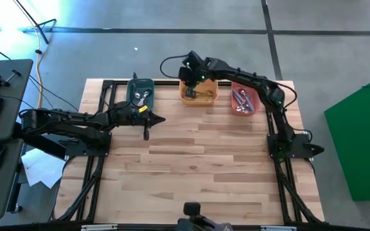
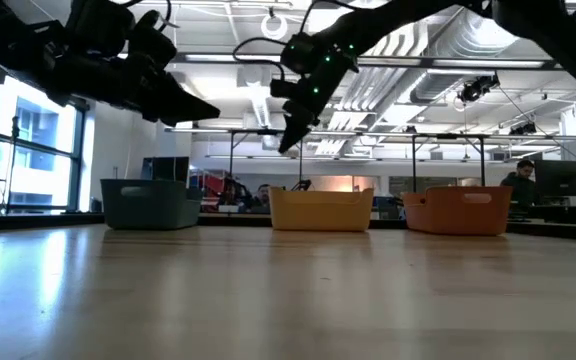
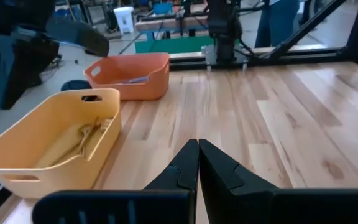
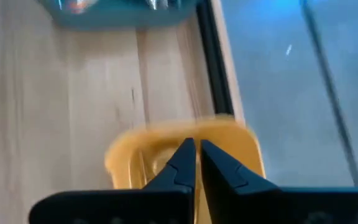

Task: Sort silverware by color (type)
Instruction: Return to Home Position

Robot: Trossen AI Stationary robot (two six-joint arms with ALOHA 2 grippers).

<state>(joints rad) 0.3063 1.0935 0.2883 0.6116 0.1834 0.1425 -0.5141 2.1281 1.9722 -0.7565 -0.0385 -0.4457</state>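
Observation:
Three bins stand in a row along the table's far edge: a teal bin (image 1: 140, 92), a yellow bin (image 1: 199, 92) and an orange-red bin (image 1: 244, 100). Each holds silverware: metal-headed pieces in the teal bin (image 1: 141, 97), gold pieces in the yellow bin (image 3: 82, 140), silver-toned ones in the orange-red bin (image 1: 242, 101). My right gripper (image 4: 196, 158) hangs shut and empty above the yellow bin's (image 4: 166, 146) left part, well clear of its rim (image 2: 290, 140). My left gripper (image 3: 197, 163) is shut and empty, held above the table (image 1: 161, 119) just near of the teal bin.
The wooden tabletop (image 1: 198, 167) stretches from the bins to the near edge. A black frame rail (image 1: 166, 82) runs along the far edge behind the bins. My right arm's base (image 3: 222, 50) stands at the table's right edge.

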